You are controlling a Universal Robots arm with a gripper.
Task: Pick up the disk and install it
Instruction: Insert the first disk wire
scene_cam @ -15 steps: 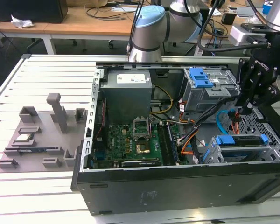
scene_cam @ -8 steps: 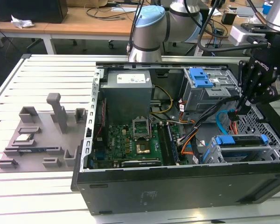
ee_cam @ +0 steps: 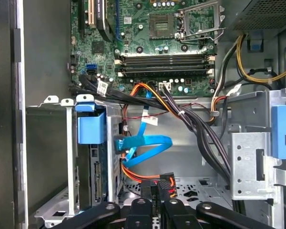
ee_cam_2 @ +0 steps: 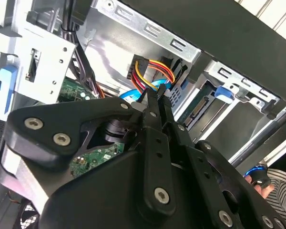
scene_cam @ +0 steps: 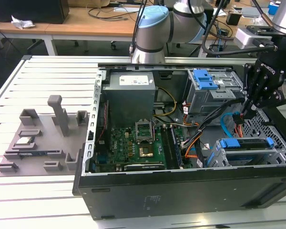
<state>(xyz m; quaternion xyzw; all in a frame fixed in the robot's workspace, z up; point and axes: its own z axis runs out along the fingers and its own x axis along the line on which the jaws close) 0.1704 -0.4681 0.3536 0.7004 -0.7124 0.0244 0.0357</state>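
While the silver disk in blue plastic rails (scene_cam: pixel 245 143) is sitting in the case's corner bay, we are holding our closed, empty jaws just short of the black power plug (ee_cam: pixel 166 182) — gripper (ee_cam_2: pixel 155 98) aligning squarely, we judge.

The arm reaches down into the open computer case (scene_cam: pixel 190 191), and its black gripper (scene_cam: pixel 242 114) has the fingers pressed together.

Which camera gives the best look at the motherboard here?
The first wrist view: the motherboard faces the camera squarely. The exterior view shows it slanted inside the case. The second wrist view catches green patches of it behind the tool.
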